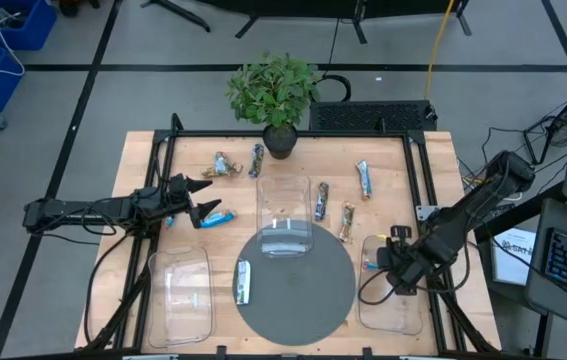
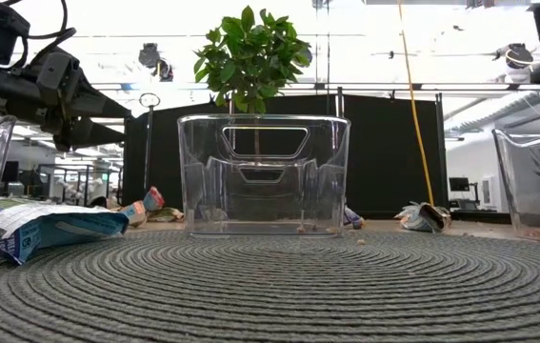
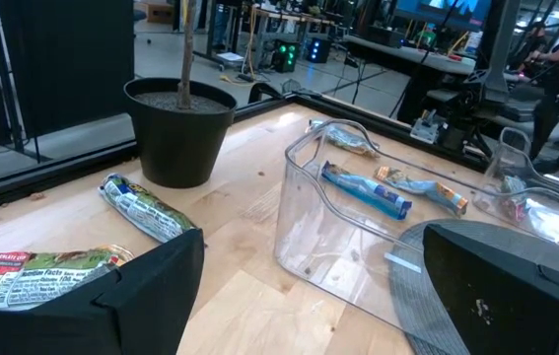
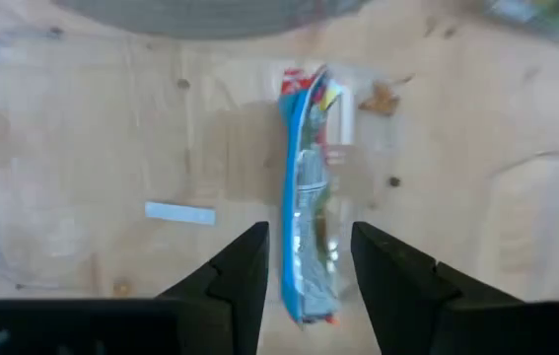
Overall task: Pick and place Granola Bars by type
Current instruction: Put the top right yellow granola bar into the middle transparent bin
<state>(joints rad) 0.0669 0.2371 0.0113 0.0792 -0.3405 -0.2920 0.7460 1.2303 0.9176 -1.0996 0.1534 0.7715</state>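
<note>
Two grippers are seen at opposite sides of the wooden counter (image 1: 433,170). The left gripper (image 1: 201,198) is held well above the counter at the left, fingers spread wide apart, with a blue bar (image 1: 217,216) lying just beside them, its long axis running roughly left to right. The right gripper (image 1: 388,262) is poised over the clear tray (image 1: 391,310) at the right; its wrist view shows the fingers (image 4: 242,266) parted around a blue-and-red bar (image 4: 309,197), which lies lengthwise between them, not visibly gripped. That bar is barely made out from above. More bars are scattered across the far half of the counter: two (image 1: 257,160) beside the potted plant (image 1: 275,95), one (image 1: 364,180) further right, two (image 1: 321,201) beside the middle tray (image 1: 284,210), mostly lying front to back. One blue bar (image 1: 243,282) is lying on the round grey mat (image 1: 303,300), lengthwise front to back; at counter height it (image 2: 46,229) is seen at the left.
</note>
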